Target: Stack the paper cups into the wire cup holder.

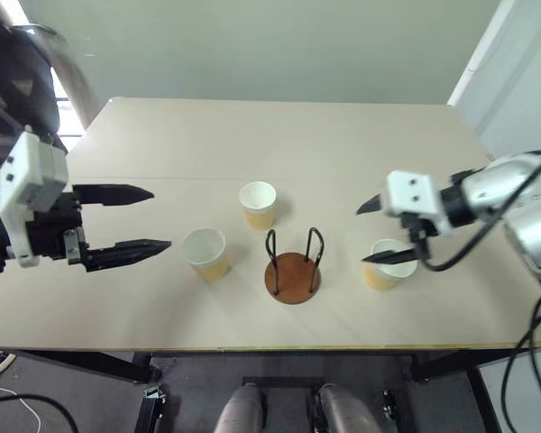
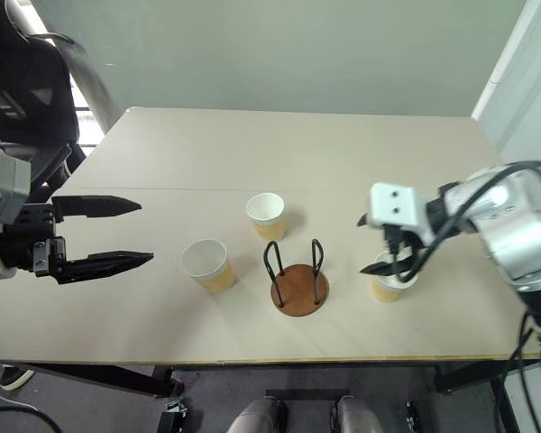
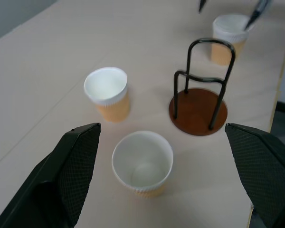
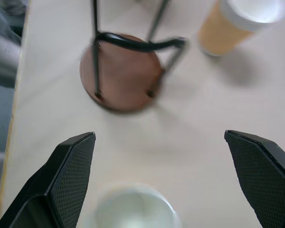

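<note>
Three cups (image 1: 258, 204) (image 1: 205, 253) (image 1: 385, 264) sitting plain, unprinted; holder (image 1: 293, 267) standing cupless; left gripper (image 1: 135, 220), right gripper (image 1: 375, 233) both hanging released, grasping nothing.

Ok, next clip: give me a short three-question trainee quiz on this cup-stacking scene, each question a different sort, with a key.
1. True or false: the wire cup holder already has a paper cup in it.
2. Multiple choice: the right gripper is (a) shut on a cup, (b) open above the right-hand paper cup, (c) open over the holder.
3. How many paper cups stand upright on the table?

Key:
1. False; the holder is empty.
2. b; the left gripper is open too, beside the near-left paper cup.
3. Three, counting the far paper cup behind the holder.
</note>
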Action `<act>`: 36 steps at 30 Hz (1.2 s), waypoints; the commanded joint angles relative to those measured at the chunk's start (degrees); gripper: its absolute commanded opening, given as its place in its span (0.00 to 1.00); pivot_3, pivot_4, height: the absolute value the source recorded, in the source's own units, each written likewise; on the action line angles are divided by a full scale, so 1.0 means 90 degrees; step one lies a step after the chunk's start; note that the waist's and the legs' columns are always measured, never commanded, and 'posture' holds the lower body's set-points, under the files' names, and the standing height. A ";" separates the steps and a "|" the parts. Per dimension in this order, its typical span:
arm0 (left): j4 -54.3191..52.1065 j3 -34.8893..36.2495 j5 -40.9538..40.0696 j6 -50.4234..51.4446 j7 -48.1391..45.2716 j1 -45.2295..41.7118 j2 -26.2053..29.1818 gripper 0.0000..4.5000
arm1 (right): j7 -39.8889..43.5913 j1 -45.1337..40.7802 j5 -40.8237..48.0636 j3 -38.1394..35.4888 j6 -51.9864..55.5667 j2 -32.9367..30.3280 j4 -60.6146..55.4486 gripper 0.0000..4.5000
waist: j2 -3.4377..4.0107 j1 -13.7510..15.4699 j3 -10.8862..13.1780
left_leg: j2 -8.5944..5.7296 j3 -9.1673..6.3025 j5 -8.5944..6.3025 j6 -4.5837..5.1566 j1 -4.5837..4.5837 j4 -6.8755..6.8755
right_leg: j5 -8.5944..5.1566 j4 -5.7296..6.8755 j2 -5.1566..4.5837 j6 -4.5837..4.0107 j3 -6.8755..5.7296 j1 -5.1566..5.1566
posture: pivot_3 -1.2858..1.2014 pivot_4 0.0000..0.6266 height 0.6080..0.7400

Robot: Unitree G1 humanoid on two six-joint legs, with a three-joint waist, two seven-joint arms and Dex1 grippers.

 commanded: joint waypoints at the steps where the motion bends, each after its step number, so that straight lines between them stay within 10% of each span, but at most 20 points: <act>1: -0.0344 -0.0040 -0.0448 0.0119 -0.0405 -0.0050 0.0196 1.00 | 0.0454 0.0452 0.0247 -0.0749 -0.0341 -0.0689 -0.0304 1.00 | -0.0011 0.0017 -0.0006 | 0.0000 0.0000 -0.0004 -0.0001 0.0001 0.0000 | -0.0002 -0.0001 0.0000 0.0004 0.0001 0.0002 | 0.52 0.24 1.00; 11: -0.0496 -0.0834 0.0090 -0.0085 -0.0469 0.0272 0.0255 1.00 | 0.0236 0.1656 0.0392 -0.0764 -0.0060 -0.0800 -0.1045 1.00 | -0.0019 -0.0078 -0.0010 | 0.0007 0.0002 -0.0013 -0.0003 0.0016 0.0003 | -0.0006 0.0003 0.0013 0.0055 0.0005 0.0013 | 0.52 0.24 1.00; 31: -0.0906 0.0092 0.0102 0.0260 -0.0320 0.1004 0.0204 1.00 | 0.0044 0.1832 -0.0565 0.0195 -0.0600 -0.0325 -0.0508 1.00 | -0.0021 -0.0062 -0.0010 | 0.0009 0.0002 -0.0003 0.0007 0.0016 0.0010 | -0.0004 0.0001 0.0015 0.0064 0.0008 0.0020 | 0.52 0.24 1.00; 36: -0.0937 0.0219 0.0150 0.0258 -0.0314 0.1127 0.0175 1.00 | 0.0074 0.1692 -0.0709 0.0206 -0.0748 -0.0186 -0.0319 0.71 | -0.0021 -0.0062 -0.0010 | 0.0009 0.0002 -0.0002 0.0008 0.0018 0.0012 | 0.0000 0.0002 0.0015 0.0064 0.0008 0.0021 | 0.52 0.24 1.00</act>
